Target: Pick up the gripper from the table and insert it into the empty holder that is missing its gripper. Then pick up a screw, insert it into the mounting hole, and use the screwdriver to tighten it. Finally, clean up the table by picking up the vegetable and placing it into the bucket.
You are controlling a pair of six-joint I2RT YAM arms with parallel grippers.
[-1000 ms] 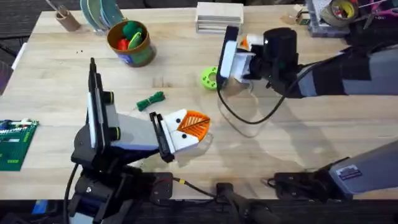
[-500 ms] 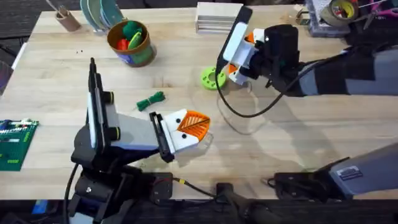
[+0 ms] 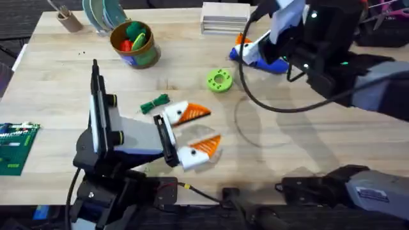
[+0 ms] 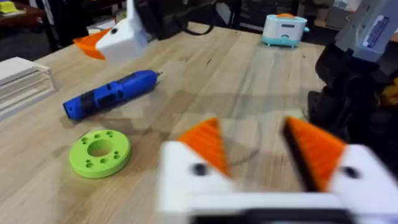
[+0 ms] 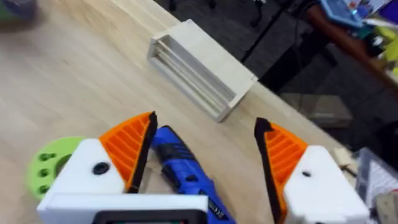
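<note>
While the left arm rests low at the near left of the pale wooden table, its left claw stands released, the two white fingers with orange ribbed pads spread well apart and nothing between them. Just beyond the claw's upper finger lies the small dark green bumpy toy vegetable, flat on the table and apart from the finger. A green circuit board sits at the near left edge.

Farther in, near the table's middle, lies the lime-green round plastic disc with holes, flat and clear of both arms. Beyond it and to the right, the bright blue cylindrical powered screwdriver lies on its side on the table, metal tip pointing away from the disc.

Over the screwdriver hangs the right claw, likewise released: its orange-padded white fingers stand wide, one to each side of the blue body, and whether either pad touches it cannot be told. From the left wrist view one finger of that claw shows raised above the tool.

At the far edge stands a pale slatted wooden box. At the far left stands the short round bucket with yellow-orange rim and blue-green printed side, holding green and red items, with a small brown cup beyond it.
</note>
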